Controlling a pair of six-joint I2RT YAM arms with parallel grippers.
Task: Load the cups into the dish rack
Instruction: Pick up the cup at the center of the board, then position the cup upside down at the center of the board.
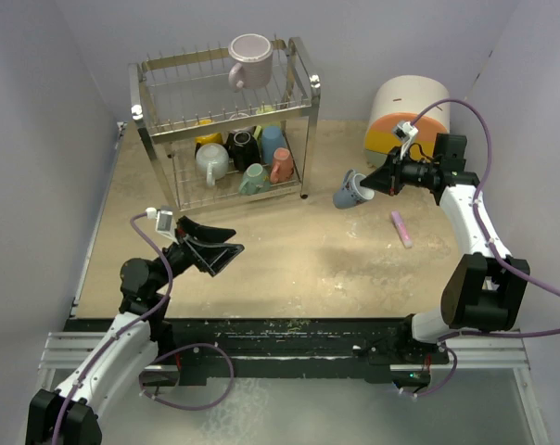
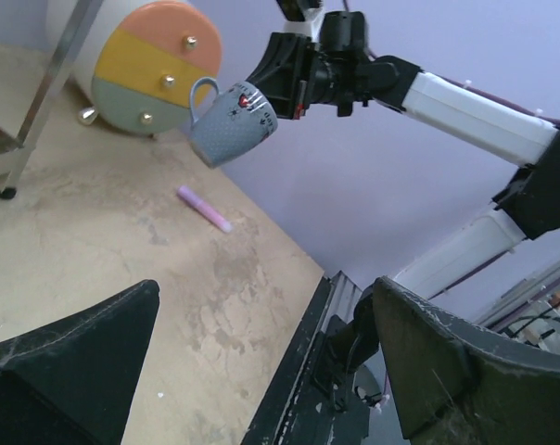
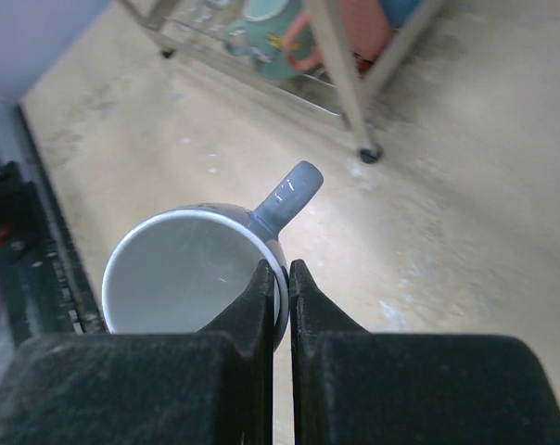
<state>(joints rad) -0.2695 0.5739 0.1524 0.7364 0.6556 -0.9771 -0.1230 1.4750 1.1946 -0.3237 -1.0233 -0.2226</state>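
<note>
Right gripper: my right gripper point(image 3: 280, 278) is clamped on the rim of the blue-grey mug point(image 3: 187, 278). One finger sits inside the wall and one outside, just beside the root of the handle.
Mug in my grip: it hangs off the table point(image 1: 308, 260), tipped, with its mouth facing back at my wrist and its base pointing away from my fingertips. The handle sticks out on the side towards the rack.
Ahead of my right fingertips: the dish rack point(image 1: 136, 111) stands apart from the mug. Its nearest foot is beyond the handle in the right wrist view.
Behind my right wrist: the round drawer unit point(image 1: 405, 111) is near.
Below my right forearm: a small pink bar point(image 1: 401, 228) lies flat on the table.
Left gripper: my left gripper point(image 1: 220, 246) is spread wide with nothing between its fingers. It hovers over the table, well apart from the mug.
Beyond my left fingertips: the lower tier of the rack holds a white mug point(image 1: 211, 162), a black mug point(image 1: 242, 148), a blue mug point(image 1: 273, 141), a teal mug point(image 1: 253, 178) and a salmon mug point(image 1: 282, 165). There is also something yellow that I cannot make out clearly.
Top tier: a lilac mug point(image 1: 250, 60) lies on the upper grid.
</note>
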